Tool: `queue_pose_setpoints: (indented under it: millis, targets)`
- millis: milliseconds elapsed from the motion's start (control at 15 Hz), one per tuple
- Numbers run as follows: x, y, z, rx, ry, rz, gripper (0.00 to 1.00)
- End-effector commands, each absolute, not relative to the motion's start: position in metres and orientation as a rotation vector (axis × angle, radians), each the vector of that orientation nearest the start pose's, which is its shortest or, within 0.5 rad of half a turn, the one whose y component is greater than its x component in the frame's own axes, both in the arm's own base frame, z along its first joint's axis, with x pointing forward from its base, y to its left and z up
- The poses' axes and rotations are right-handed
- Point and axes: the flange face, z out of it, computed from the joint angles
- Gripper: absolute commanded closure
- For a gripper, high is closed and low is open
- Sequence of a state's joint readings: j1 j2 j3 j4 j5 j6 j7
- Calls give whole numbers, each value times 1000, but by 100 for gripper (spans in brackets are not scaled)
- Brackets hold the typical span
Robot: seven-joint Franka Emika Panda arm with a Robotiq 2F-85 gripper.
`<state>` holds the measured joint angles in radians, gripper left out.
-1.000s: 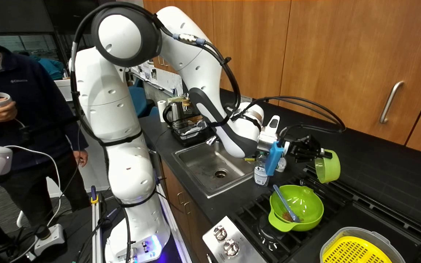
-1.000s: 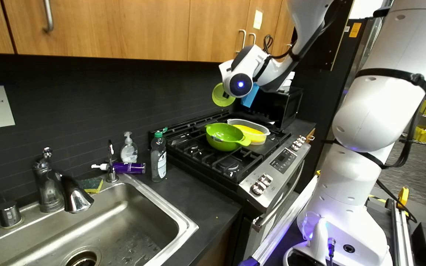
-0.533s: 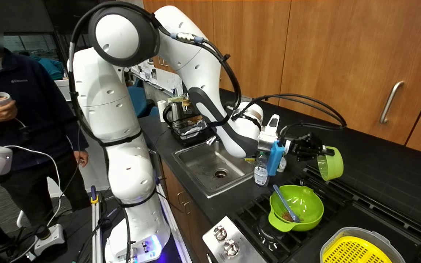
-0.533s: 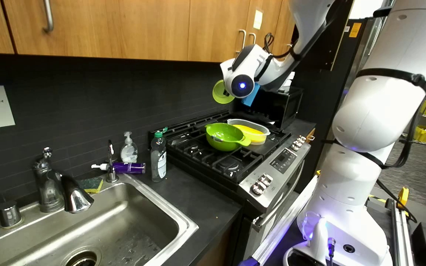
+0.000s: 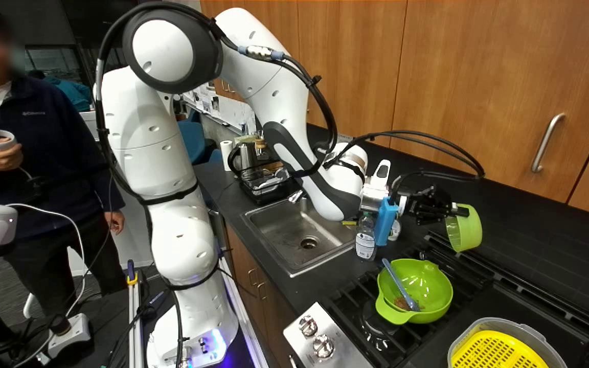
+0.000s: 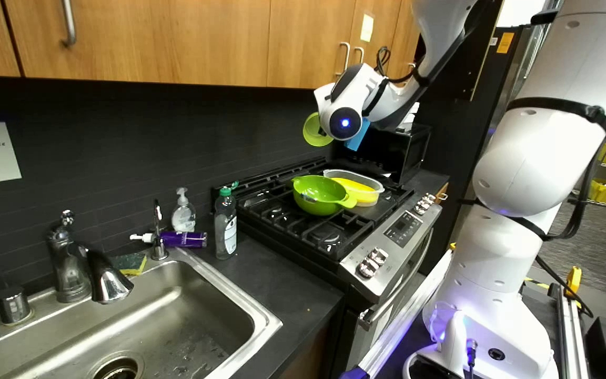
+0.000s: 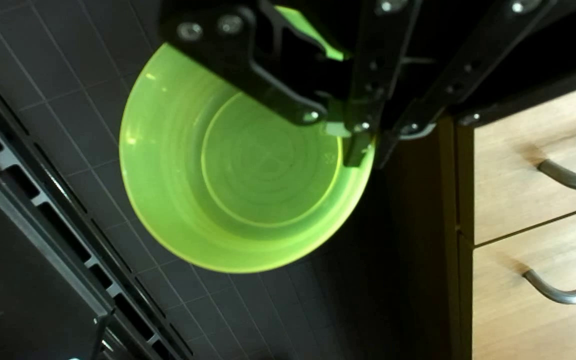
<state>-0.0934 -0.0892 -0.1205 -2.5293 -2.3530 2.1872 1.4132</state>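
My gripper [image 7: 369,154] is shut on the rim of a translucent light-green cup [image 7: 268,200], one finger inside the wall and one outside. The wrist view looks into its mouth, and nothing shows inside it. In an exterior view the cup [image 5: 467,230] is tipped on its side, held in the air past the gripper [image 5: 460,210]. Lower down, a bright green bowl [image 5: 435,294] with a handle sits on the stove, a blue-grey utensil [image 5: 399,283] leaning in it over some brown matter [image 5: 402,303]. The wrist hides the fingertips in an exterior view, where part of the cup [image 6: 313,131] shows.
Beside the bowl stands a clear tub [image 5: 540,343] with a yellow perforated insert [image 5: 494,350]. A dish soap bottle [image 6: 225,226] stands between stove and sink [image 6: 198,310]. Wooden cabinets [image 5: 478,92] hang above the counter. A person [image 5: 34,153] stands behind the arm.
The gripper has carried the cup slightly up, with the rim still gripped. The bowl and tub have stayed put. The person has shifted a little.
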Motion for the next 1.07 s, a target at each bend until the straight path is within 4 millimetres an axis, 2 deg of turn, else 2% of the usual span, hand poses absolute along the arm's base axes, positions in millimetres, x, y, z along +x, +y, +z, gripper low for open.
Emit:
queue_pose_setpoints:
  millis: [0,333,667,1000]
  targets:
    - [445,-133,337,1691,340,809,99]
    - [432,-163,338,1795,297,780,99]
    - [428,-179,342,1899,311,752,99]
    - [428,-208,343,2069,313,676,99]
